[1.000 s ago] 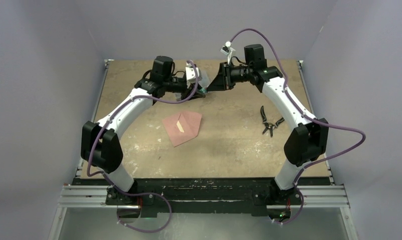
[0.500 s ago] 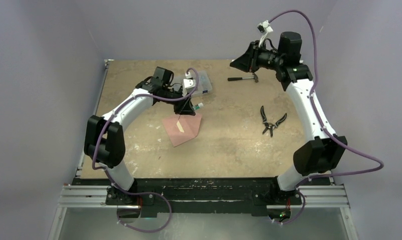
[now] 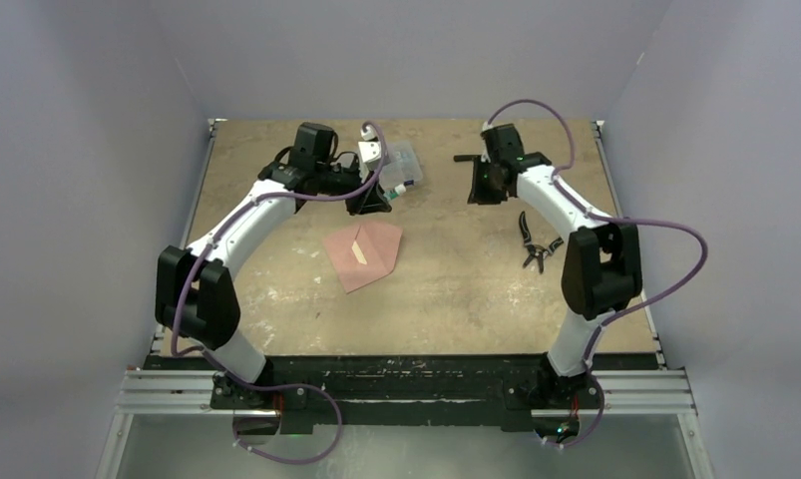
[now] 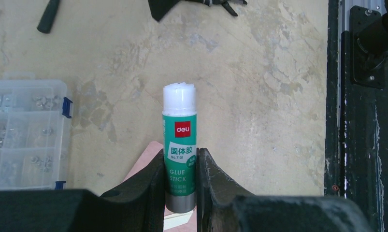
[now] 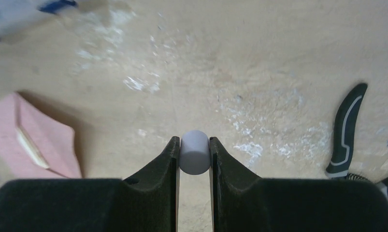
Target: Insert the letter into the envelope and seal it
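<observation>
Lying near left jaws (flat): envelope (image 3: 378, 263)

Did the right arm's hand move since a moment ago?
Yes. In the top view the right gripper dropped toward the near edge, ending closer to the pliers.

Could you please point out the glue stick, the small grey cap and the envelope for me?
Glue stick (image 4: 179, 145): left wrist view, on its printed label.
Cap (image 5: 195, 153): right wrist view, on its rounded side.
Envelope (image 3: 376, 261): top view, on the pink paper right of the pale strip.

Workshop; pliers (image 3: 538, 244), parts box (image 3: 404, 162)
</observation>
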`<control>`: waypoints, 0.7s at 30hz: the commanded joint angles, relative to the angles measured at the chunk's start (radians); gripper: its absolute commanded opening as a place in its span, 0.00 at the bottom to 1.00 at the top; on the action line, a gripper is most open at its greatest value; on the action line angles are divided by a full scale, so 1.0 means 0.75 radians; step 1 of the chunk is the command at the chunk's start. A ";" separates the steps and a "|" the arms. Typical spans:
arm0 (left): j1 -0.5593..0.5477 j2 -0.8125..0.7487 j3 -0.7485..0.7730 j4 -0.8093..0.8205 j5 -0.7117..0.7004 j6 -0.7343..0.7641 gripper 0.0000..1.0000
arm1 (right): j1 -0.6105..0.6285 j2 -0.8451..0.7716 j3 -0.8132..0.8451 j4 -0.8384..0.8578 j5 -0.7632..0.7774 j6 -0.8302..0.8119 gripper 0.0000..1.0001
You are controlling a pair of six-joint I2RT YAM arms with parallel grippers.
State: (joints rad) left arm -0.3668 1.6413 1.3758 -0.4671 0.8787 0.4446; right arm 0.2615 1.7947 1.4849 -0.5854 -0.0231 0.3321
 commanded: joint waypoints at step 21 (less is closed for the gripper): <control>0.000 -0.178 -0.124 0.312 0.010 -0.326 0.00 | 0.144 0.176 -0.269 0.070 0.275 0.083 0.36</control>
State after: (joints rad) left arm -0.3668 1.5425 1.2747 -0.2684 0.8669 0.2180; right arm 0.3679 1.9114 1.2781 -0.5159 0.1677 0.3950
